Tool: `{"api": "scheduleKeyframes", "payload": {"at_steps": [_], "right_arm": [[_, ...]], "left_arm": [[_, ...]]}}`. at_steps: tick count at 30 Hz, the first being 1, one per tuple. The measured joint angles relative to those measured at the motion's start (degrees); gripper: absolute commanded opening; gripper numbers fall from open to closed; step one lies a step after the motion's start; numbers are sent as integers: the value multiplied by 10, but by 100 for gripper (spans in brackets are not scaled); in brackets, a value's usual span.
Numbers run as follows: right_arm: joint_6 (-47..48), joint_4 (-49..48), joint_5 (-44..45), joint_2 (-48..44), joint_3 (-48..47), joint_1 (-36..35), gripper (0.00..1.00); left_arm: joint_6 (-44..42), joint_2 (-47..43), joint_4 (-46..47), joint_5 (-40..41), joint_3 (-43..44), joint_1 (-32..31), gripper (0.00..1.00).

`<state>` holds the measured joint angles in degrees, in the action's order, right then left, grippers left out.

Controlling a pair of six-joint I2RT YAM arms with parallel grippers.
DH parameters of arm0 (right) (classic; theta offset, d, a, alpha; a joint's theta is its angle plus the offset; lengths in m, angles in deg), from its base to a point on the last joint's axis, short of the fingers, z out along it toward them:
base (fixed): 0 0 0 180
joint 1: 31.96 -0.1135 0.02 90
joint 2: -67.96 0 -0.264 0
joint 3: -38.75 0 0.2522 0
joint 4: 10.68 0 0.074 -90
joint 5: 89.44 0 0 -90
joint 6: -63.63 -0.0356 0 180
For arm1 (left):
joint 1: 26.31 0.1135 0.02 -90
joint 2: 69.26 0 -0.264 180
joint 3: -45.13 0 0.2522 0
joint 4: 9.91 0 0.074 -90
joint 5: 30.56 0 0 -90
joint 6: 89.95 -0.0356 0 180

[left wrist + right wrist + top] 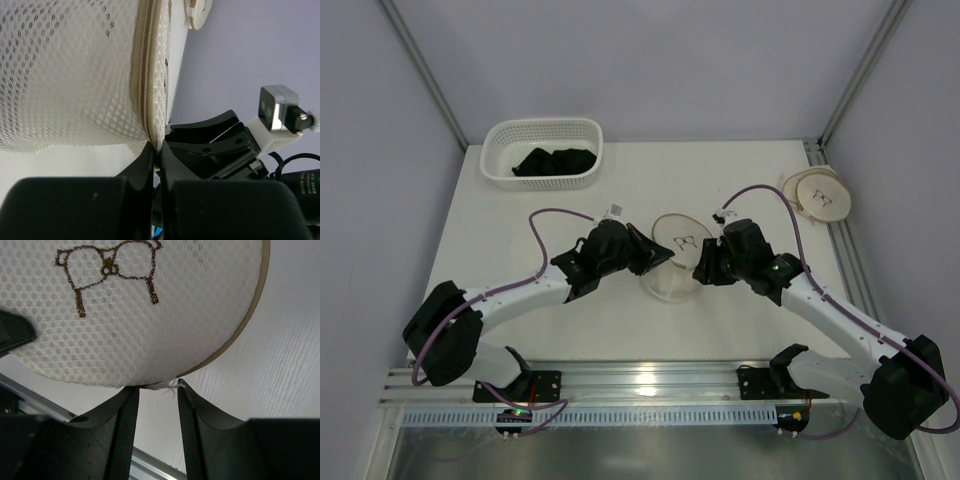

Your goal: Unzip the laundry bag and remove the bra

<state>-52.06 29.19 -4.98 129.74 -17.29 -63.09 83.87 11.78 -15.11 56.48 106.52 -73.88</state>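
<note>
**A:** From above, where's the bag?
**B:** Mid-tabletop, between the arms. The left fingers are on its left side and the right fingers on its right.
**A:** And the left wrist view?
**B:** The left fingers are pressed together, pinching the bag at its zip seam. The mesh fills the upper left.
**A:** The right wrist view?
**B:** The right fingers are spread, with a gap between them. The bag has its brown edge at their tips, and a frayed white thread lies in the gap.
</note>
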Motion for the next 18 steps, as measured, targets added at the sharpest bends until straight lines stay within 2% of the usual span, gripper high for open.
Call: {"api": "scheduleKeyframes", "payload": {"at_steps": [2, 6, 18], "right_arm": [[1, -1, 1, -9, 0, 0, 39], [5, -9, -1, -18, -4, 0, 5], [3, -10, -5, -14, -4, 0, 4]], "left_arm": [[0, 0, -2, -1, -3, 0, 0], [0, 0, -3, -3, -10, 0, 0], [-3, 1, -3, -16, -11, 0, 0]]}}
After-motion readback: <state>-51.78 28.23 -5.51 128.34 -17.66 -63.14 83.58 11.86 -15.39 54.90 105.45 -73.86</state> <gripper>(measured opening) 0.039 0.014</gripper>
